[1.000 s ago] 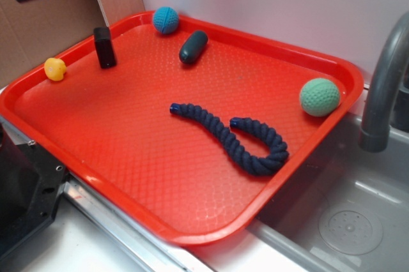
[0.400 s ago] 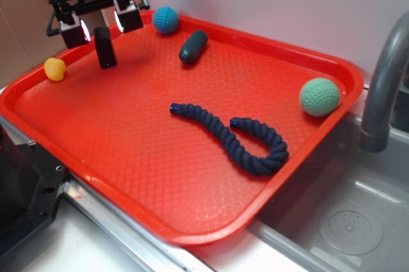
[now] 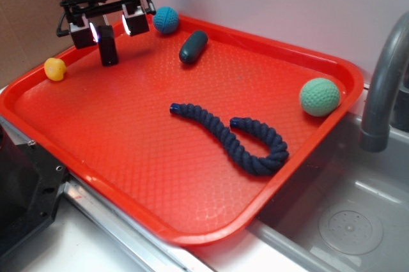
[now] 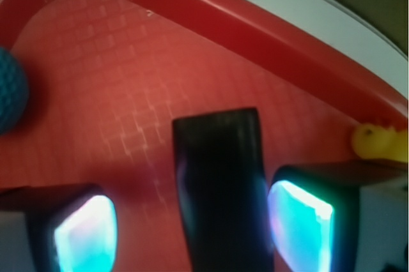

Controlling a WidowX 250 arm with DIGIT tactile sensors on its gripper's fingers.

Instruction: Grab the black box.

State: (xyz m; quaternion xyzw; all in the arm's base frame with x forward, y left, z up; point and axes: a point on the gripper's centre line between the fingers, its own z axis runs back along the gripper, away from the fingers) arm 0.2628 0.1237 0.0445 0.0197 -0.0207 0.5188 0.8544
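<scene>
Lowered fingers [image 3: 108, 27] now straddle black box [image 3: 107, 47], spread, one touching it; box upright, long axis vertical.

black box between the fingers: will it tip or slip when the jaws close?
The black box stands upright, taller than wide, so an uneven touch could tip it. It looks rigid with flat sides, which probably suits the gripper. Its matte finish suggests little slip; weight cannot be told.
</scene>
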